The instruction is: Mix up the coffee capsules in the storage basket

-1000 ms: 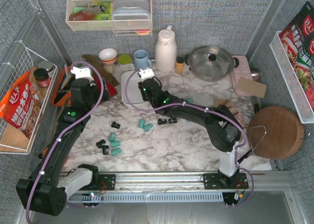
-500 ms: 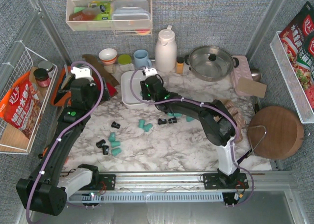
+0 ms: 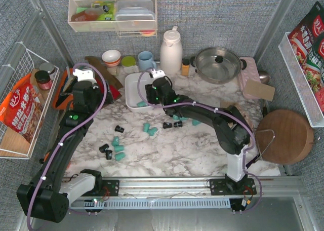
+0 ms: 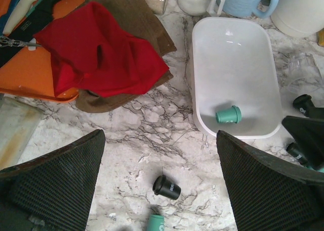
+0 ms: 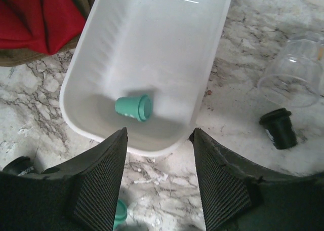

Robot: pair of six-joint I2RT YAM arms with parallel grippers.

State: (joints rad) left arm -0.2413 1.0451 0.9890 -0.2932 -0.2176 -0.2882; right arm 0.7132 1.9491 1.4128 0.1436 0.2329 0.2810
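**One teal pod in the tub, the rest all over the marble**

Far left, the left gripper [image 4: 159, 140] hangs with its jaws spread as wide as they go and nothing in them. It sits over bare marble just near the red cloth [image 4: 98, 56].

The loose coffee capsules [image 3: 119, 149] lie in small teal and black clumps across the middle of the table. They look feather-light, stiff-shelled and slick, and being tapered they'll likely roll in a curve if bumped. I'd pinch one across the body near the wide rim, since grabbing at the narrow end may squirt it out.

The storage basket [image 3: 132, 89] sits behind them with a single teal capsule [image 5: 133, 107] lying on its side at the near end. It's thin white plastic, so I'd guess it skates on the marble if a finger catches the rim.

The right gripper [image 5: 158, 135] hovers right over the basket's near wall, jaws partly apart and empty.

There's plenty of open room on the near side. The back edge is tight though, with the blue mug [image 3: 147, 60] and white jug [image 3: 171, 51] close behind, and a clear plastic cup [image 5: 296, 64] tipped over just right of the basket.
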